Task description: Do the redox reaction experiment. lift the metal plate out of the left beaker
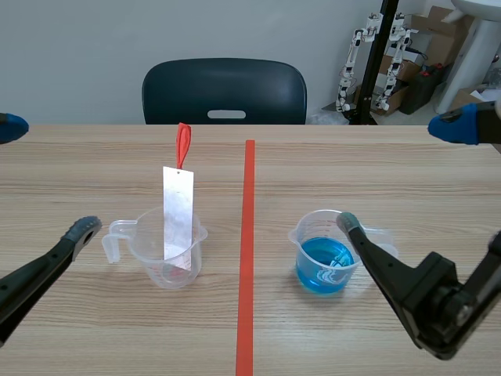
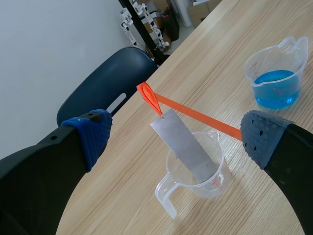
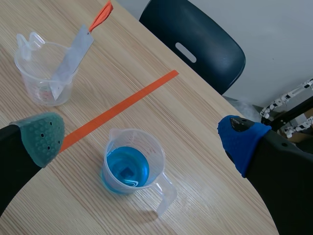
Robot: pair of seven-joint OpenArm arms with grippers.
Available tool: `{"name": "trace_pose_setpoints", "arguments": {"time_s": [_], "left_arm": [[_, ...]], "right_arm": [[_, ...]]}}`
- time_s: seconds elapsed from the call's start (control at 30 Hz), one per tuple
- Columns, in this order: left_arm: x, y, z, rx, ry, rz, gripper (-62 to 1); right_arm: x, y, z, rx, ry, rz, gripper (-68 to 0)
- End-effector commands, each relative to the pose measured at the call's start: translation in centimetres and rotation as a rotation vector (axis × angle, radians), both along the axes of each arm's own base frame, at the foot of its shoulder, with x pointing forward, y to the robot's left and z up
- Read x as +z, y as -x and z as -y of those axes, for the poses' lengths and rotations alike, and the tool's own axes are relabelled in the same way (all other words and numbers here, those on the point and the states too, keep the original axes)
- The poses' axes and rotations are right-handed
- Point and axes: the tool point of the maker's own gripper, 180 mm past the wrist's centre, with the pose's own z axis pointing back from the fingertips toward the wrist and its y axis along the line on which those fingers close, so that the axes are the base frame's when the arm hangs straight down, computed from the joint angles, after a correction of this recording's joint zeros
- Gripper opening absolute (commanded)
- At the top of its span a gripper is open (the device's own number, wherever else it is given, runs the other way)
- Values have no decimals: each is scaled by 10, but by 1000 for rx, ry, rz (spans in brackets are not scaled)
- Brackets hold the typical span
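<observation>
A clear plastic beaker (image 1: 149, 252) stands left of the red tape line. A thin silver metal plate (image 1: 178, 215) leans upright in it, with a red loop (image 1: 183, 145) tied to its top end. My left gripper (image 1: 47, 178) is open to the left of this beaker and apart from it. In the left wrist view the plate (image 2: 183, 144) and beaker (image 2: 208, 186) lie ahead of the open fingers, untouched. A second beaker (image 1: 325, 262) holds blue liquid on the right. My right gripper (image 1: 401, 174) hangs open above it, holding nothing, with the blue beaker (image 3: 129, 164) ahead of its fingers.
A dark chair (image 1: 225, 90) stands behind the table's far edge. The red tape line (image 1: 247, 251) runs down the middle between the two beakers. Boxes and a stand with white parts (image 1: 376, 55) lie beyond the table at the back right.
</observation>
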Motion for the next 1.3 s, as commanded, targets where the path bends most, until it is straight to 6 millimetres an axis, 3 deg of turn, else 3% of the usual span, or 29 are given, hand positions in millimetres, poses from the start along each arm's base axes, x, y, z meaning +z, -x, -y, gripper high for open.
{"name": "trace_pose_setpoints", "arguments": {"time_s": [0.0,1.27], "left_arm": [[2,2,2,-2,23,0,-58],[2,2,2,-1,23,-1,-58]], "right_arm": [[14,-2,-4,15,-13,44,4],[10,-3,-2,6,-6,23,4]]}}
